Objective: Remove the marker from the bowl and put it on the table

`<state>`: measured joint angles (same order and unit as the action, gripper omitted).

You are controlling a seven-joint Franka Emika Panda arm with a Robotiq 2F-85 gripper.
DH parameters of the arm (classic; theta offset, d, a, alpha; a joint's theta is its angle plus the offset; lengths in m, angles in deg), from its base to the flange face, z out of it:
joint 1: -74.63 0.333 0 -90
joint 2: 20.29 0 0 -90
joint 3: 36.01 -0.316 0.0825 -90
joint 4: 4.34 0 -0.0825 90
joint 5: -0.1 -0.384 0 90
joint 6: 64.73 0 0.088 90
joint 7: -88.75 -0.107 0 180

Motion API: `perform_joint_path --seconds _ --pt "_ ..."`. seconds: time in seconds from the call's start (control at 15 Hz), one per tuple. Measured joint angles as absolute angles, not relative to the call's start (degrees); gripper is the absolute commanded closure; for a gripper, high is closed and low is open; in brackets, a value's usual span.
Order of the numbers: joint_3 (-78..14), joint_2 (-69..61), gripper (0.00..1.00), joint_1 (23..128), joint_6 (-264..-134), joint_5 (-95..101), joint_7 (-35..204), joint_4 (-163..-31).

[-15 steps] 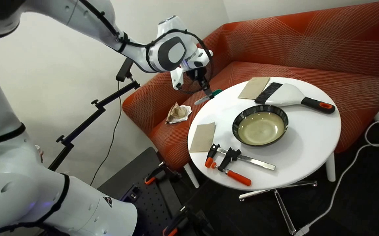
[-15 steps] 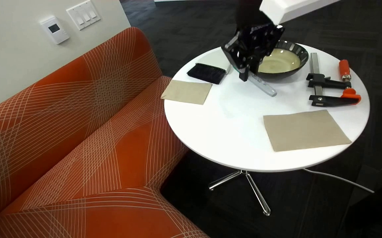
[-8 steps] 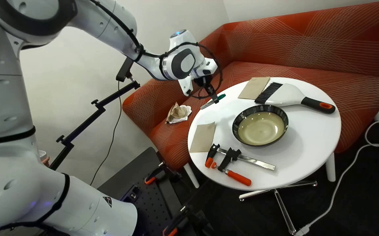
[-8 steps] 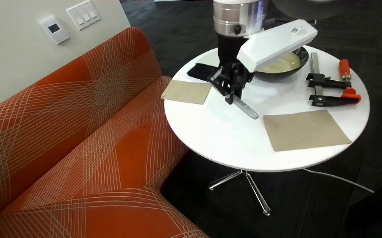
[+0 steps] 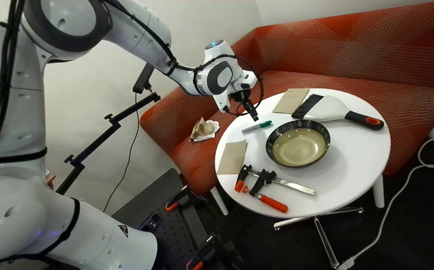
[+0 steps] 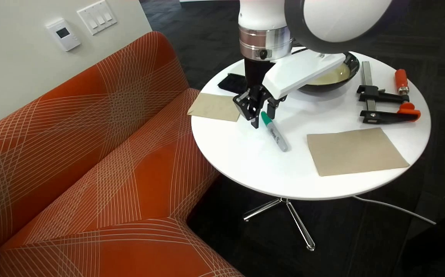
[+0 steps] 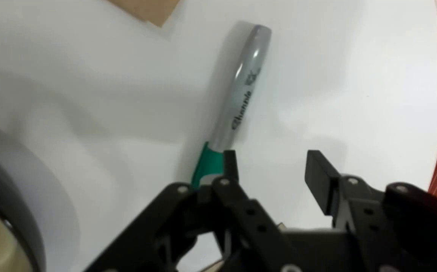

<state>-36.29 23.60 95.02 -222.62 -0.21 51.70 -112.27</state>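
Note:
The marker (image 5: 257, 126), grey with a green cap, lies on the white round table (image 5: 346, 180) beside the bowl (image 5: 298, 143), between it and the table edge. It also shows in an exterior view (image 6: 275, 132) and the wrist view (image 7: 243, 90). The bowl has a dark rim and a pale inside with nothing in it; part of it shows in the wrist view (image 7: 22, 234). My gripper (image 6: 263, 118) is open and empty just above the marker's cap end. In the wrist view the gripper (image 7: 273, 162) has one finger covering part of the cap.
An orange-handled clamp (image 5: 265, 183) lies in front of the bowl. A white brush with black bristles (image 5: 329, 108) lies behind it. Brown paper pieces (image 5: 232, 157) (image 6: 355, 151) lie near the table edge. The red sofa (image 5: 352, 56) borders the table.
The gripper moved with the marker away from the bowl's side and down towards the table. Its fingers then opened, and the marker left them and now lies on the table.

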Motion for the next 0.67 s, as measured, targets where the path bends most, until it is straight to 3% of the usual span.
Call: perform_joint_path --seconds 0.13,0.2,0.67 --pt "-36.3 23.7 0.03 95.1 -222.6 -0.2 51.7 -111.6" --pt "-36.3 23.7 0.00 95.1 -222.6 -0.2 51.7 -111.3" --pt "-36.3 23.7 0.00 95.2 -222.7 -0.4 51.8 -110.4"
